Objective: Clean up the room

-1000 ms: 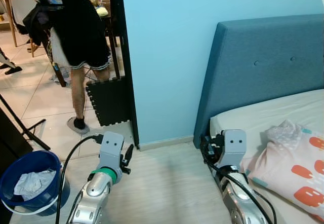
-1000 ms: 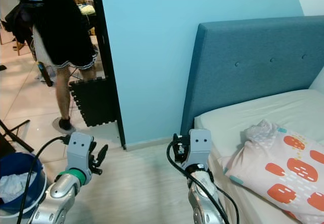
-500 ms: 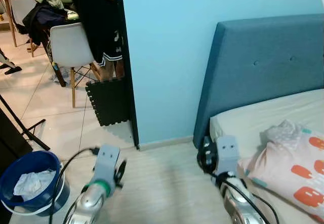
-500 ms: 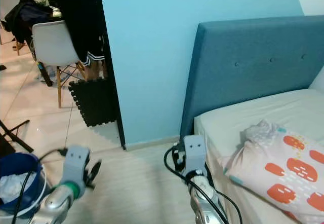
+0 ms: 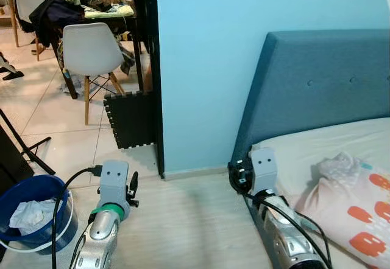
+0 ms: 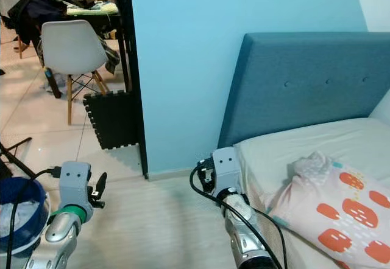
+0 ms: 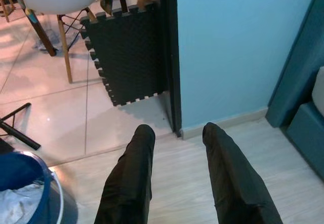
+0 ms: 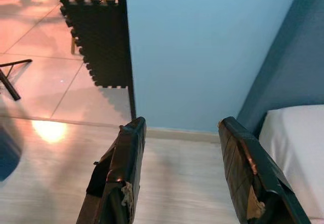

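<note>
Two silver arms are reaching forward over a pale wood floor (image 5: 189, 220), with nothing in either gripper. Biggest in the scene, a light blue wall (image 5: 244, 50) is filling the far middle, and a bed (image 5: 317, 153) with a blue headboard (image 5: 317, 92) is standing on the right against it. On the mattress at the near right, a white pillow (image 5: 359, 214) with orange shapes is lying, with a crumpled bit of cloth (image 5: 335, 167) bunched at its far edge. Left of the wall, a dark door frame (image 5: 152, 74) is opening onto a tiled room, where a white chair (image 5: 90, 48) is sitting at a cluttered table (image 5: 109, 10), with dark clothes (image 5: 52, 10) heaped just left of the chair. A black foam mat (image 5: 131, 120) is leaning upright against the door frame. At the near left, a blue bucket (image 5: 24, 187) is standing on the floor, holding crumpled white cloth (image 5: 27, 211).

The left gripper (image 7: 174, 130) is hovering just right of the bucket, its fingers (image 7: 134, 173) held apart. The right gripper (image 8: 179, 125) is hanging beside the far left corner of the bed, its fingers (image 8: 124, 158) spread wide.
</note>
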